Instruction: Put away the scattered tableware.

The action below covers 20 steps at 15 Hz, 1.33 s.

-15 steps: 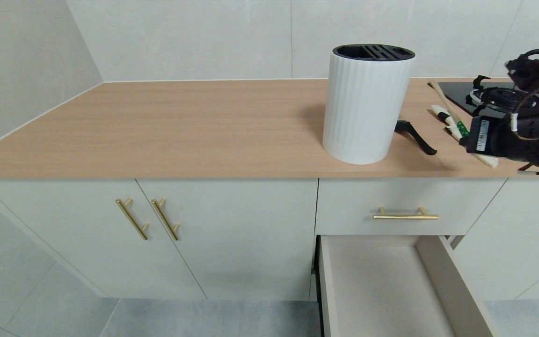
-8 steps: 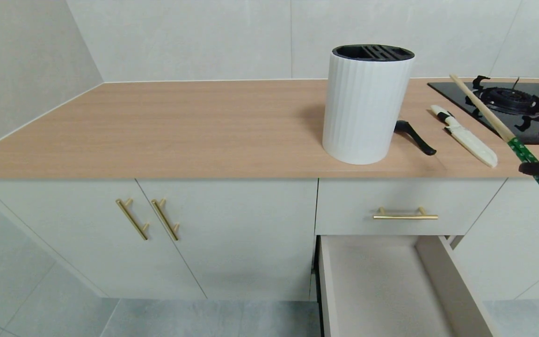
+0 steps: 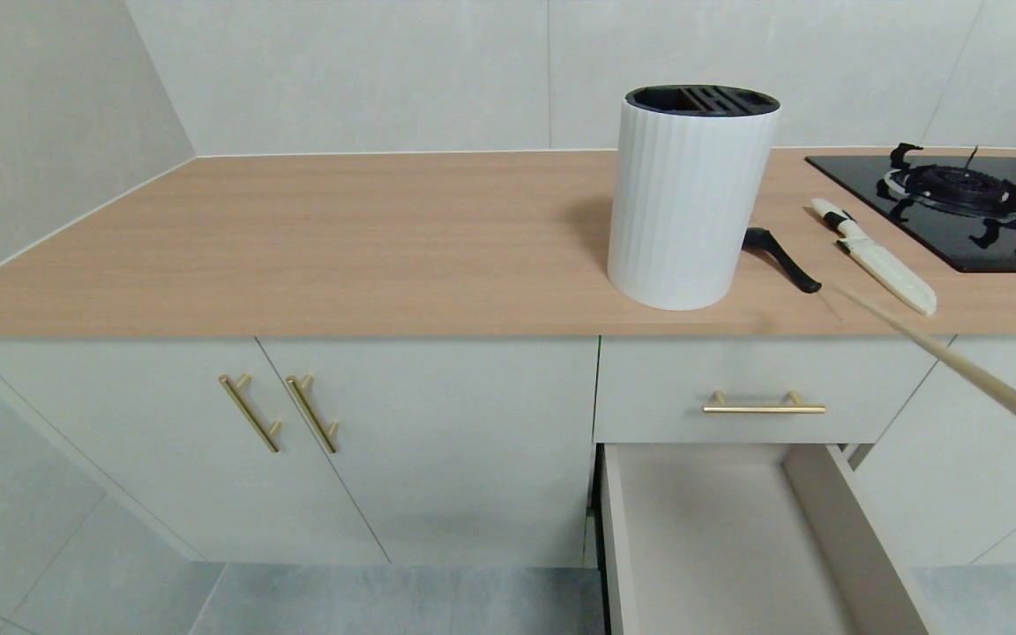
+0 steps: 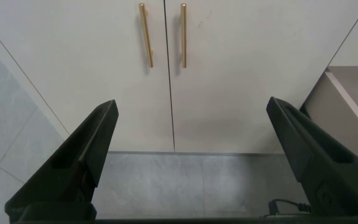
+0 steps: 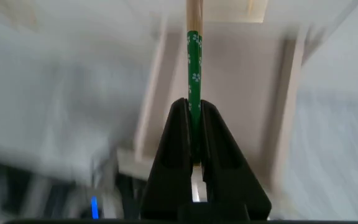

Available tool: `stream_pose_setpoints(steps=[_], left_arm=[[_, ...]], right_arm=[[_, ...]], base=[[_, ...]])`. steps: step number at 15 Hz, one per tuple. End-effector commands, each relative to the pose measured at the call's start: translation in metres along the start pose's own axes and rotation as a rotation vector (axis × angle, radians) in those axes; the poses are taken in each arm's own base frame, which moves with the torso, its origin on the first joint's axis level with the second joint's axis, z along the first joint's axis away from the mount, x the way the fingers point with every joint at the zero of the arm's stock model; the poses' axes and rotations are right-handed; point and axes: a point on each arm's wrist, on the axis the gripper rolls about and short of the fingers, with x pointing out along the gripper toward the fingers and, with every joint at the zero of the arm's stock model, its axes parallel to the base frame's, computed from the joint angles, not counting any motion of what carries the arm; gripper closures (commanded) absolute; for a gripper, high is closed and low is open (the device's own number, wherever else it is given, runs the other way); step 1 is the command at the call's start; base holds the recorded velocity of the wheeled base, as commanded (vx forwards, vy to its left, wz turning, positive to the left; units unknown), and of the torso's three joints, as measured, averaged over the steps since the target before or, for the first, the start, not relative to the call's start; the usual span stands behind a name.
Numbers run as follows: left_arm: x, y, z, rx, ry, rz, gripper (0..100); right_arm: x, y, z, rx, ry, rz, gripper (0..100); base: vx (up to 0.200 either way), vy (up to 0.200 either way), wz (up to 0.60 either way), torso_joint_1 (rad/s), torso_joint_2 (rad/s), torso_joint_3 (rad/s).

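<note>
Wooden chopsticks [image 3: 940, 354], pinched only at their green ends by the right gripper [image 5: 194, 118], slant across the frame's lower right above the open drawer [image 3: 825, 511] and may swivel or slip free; the left gripper [image 4: 191, 124] gapes empty.

One white ribbed knife block [image 3: 689, 203], one pale knife [image 3: 878, 257], one black-handled utensil [image 3: 781, 258], two green-ended chopsticks [image 3: 949, 363], one gas hob [image 3: 958, 190], one closed drawer [image 3: 737, 375], one open drawer [image 3: 702, 529], three gold handles [image 3: 248, 412].

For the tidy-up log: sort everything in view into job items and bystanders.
Job: chopsticks, knife, black-handled tool, holder, open drawer.
Lying about: hob, cupboard doors.
</note>
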Motion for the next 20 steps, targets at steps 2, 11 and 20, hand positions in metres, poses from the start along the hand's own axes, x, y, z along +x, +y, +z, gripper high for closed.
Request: stream_pose_setpoints(steps=[2,11,20], left_arm=[[0.000,0.000,0.000,0.000,0.001,0.001,0],[0.000,0.000,0.000,0.000,0.001,0.001,0],[0.000,0.000,0.000,0.000,0.001,0.001,0]], right_arm=[[0.031,0.004,0.006,-0.041,0.218,0.028,100],[0.126,0.002,0.000,-0.046,0.603,0.090,100],[0.130,0.001,-0.004,-0.052,0.579,0.088,100]], base=[[0.000,0.000,0.00,0.000,0.00,0.000],[0.000,0.000,0.00,0.000,0.00,0.000],[0.000,0.000,0.00,-0.136,0.31,0.173]])
